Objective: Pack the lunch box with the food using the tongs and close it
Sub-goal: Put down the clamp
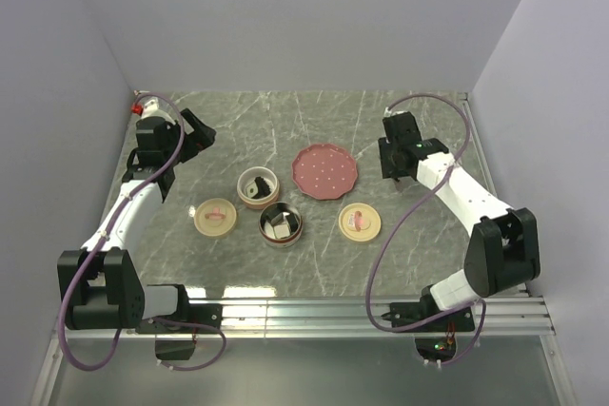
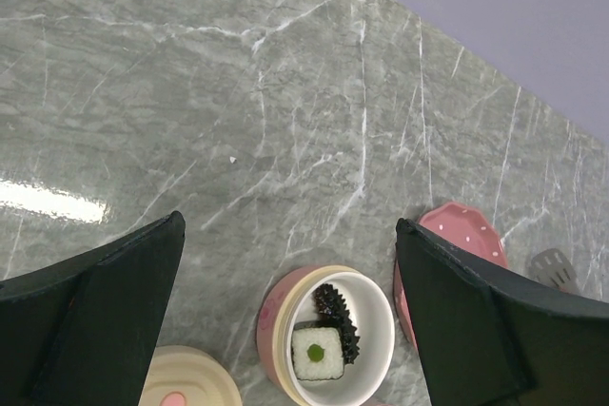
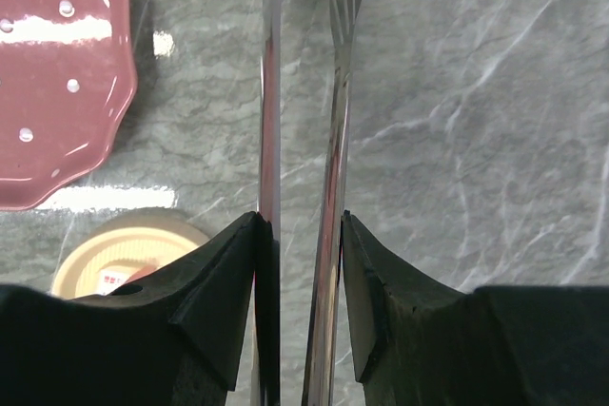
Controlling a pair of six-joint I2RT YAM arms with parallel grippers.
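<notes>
The lunch box stands as two open round pink tiers (image 1: pixel 257 187) (image 1: pixel 282 223) at the table's middle. Food lies in both: a white rice piece with a green centre (image 2: pixel 317 353) and a dark spiky piece (image 2: pixel 335 306) in the far tier (image 2: pixel 276 316), and a pale piece in the near one. My right gripper (image 3: pixel 300 221) (image 1: pixel 388 170) is shut on the grey metal tongs (image 3: pixel 335 130), whose two arms point away over the marble, right of the red plate (image 1: pixel 325 171). My left gripper (image 2: pixel 288 225) (image 1: pixel 198 128) hangs open above the table, behind the far tier.
Two cream lids lie flat: one (image 1: pixel 216 216) left of the tiers, one (image 1: pixel 360 222) right of them, below the plate. The red plate (image 3: pixel 57 73) shows bare. Purple walls close the back and both sides.
</notes>
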